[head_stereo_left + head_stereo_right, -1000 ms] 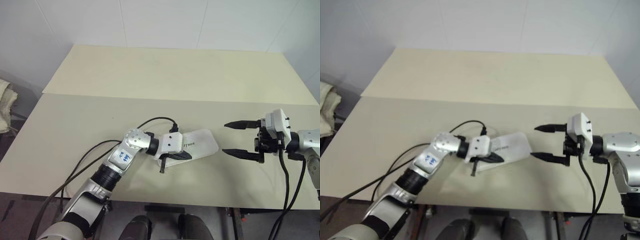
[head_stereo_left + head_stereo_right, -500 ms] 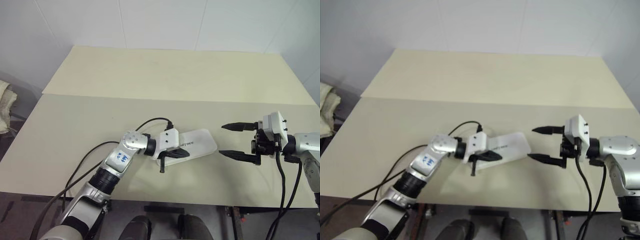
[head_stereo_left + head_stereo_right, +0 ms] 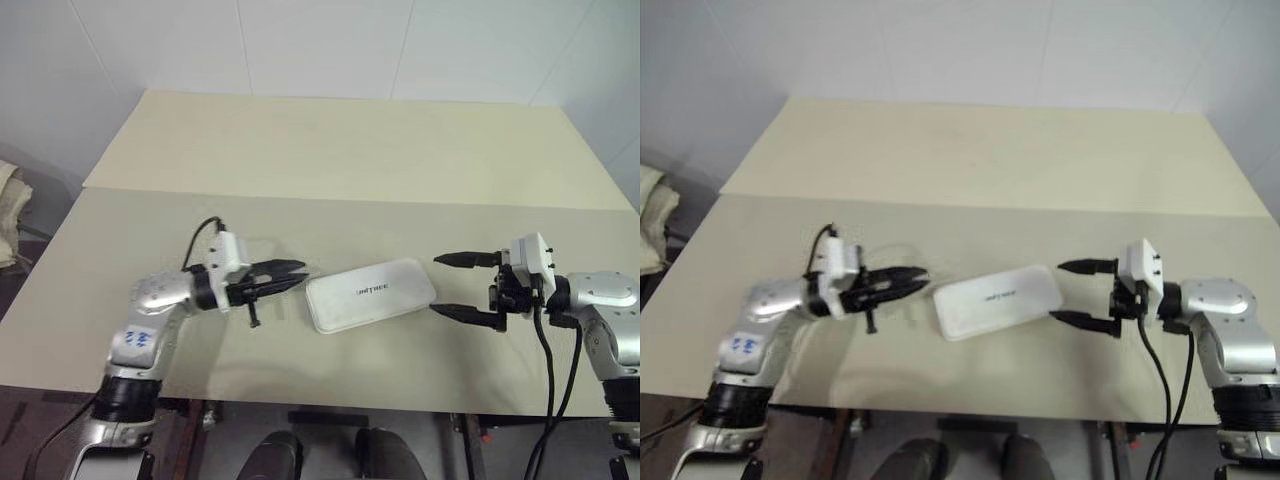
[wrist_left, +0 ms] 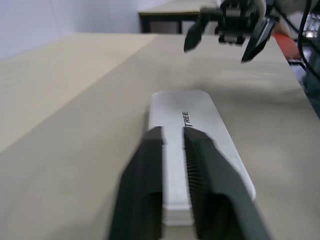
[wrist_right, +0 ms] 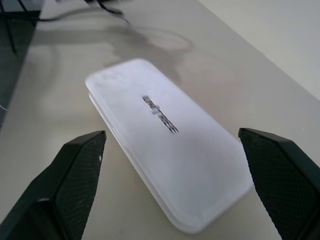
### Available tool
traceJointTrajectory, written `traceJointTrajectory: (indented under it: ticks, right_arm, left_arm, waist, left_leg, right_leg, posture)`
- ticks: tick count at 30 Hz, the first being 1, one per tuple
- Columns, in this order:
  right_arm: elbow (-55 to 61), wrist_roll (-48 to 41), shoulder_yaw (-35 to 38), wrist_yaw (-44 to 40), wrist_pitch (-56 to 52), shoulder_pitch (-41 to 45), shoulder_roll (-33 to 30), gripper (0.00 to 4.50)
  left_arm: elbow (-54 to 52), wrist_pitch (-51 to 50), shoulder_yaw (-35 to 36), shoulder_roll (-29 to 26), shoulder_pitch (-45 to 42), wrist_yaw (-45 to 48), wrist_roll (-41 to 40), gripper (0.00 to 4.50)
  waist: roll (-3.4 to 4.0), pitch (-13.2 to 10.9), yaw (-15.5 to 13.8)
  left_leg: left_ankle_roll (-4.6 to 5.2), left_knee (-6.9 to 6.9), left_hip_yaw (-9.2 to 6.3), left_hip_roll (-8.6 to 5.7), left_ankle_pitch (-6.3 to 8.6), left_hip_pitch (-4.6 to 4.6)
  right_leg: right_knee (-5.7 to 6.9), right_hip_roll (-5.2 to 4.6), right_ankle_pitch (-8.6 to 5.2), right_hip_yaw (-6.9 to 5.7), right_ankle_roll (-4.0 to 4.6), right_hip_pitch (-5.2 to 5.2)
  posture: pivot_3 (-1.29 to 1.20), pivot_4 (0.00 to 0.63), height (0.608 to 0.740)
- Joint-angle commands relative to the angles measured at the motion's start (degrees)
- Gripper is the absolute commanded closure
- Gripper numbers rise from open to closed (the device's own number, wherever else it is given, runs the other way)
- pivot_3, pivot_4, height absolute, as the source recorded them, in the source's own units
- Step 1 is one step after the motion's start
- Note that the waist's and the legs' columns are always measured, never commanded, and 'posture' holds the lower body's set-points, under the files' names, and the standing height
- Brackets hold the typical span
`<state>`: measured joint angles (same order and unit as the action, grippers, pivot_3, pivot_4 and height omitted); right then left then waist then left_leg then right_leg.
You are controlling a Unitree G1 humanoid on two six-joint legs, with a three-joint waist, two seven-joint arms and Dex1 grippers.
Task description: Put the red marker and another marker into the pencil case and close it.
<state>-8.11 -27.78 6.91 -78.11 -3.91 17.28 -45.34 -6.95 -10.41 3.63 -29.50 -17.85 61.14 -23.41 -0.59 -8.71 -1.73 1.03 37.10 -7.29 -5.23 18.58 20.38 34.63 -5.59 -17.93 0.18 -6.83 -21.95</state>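
Compared with the frame one second earlier, the left gripper has withdrawn from the top of the case toward the left of the frame, and its fingers, then pressed together, now stand slightly parted and empty. The white hard-plastic rectangular pencil case with rounded corners lies shut and flat, lid uppermost with dark lettering showing, just below the centre of the frame on the pale beige table. The case rests slightly askew, its right end higher in the frame than its left. The left gripper's black fingertips point toward the case's left end, close to it but apart from it. At the right of the frame, the right gripper faces the case's right end with its two black fingers spread wide, holding nothing and clear of the case. The case thus lies between the two grippers, touched by neither.
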Motion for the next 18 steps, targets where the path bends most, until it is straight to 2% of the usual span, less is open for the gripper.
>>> traceJointTrajectory:
  ticks: [1, 7, 18]
  right_arm:
    - [-0.65, -0.52, 2.61, -0.97, 2.48, -0.57, -0.51, 0.0]
    - [-0.28, -1.44, 4.66, -3.0, 3.07, -3.7, -2.11, 0.0]
    - [-3.49, -1.25, 10.01, -2.27, 8.32, -4.91, -2.09, 0.0]
  left_arm:
    - [-4.97, 0.36, 2.07, -1.58, 3.01, 0.73, -3.21, 2.21]
    - [-7.87, 2.66, 1.97, -3.15, 6.18, 3.1, -4.85, 0.08]
    - [-2.91, 5.83, 3.11, -4.85, 4.79, 2.32, -3.27, 0.03]
  waist:
    - [0.01, 0.0, 0.15]
    - [0.04, -0.02, 0.15]
    - [0.06, -0.03, 0.27]
  left_leg:
    - [0.0, -0.01, 0.01, 0.0, 0.0, 0.0]
    - [-0.01, -0.09, 0.0, 0.04, 0.01, 0.0]
    - [-0.01, -0.06, 0.06, 0.06, 0.01, -0.07]
  right_leg:
    - [-0.02, 0.0, 0.0, 0.02, 0.0, 0.0]
    - [-0.03, 0.02, 0.0, 0.01, 0.0, -0.03]
    - [-0.16, 0.04, 0.0, 0.03, 0.01, 0.11]
  posture:
    - [0.0, 0.15, 0.74]
    - [0.0, 0.15, 0.74]
    - [0.0, 0.15, 0.74]
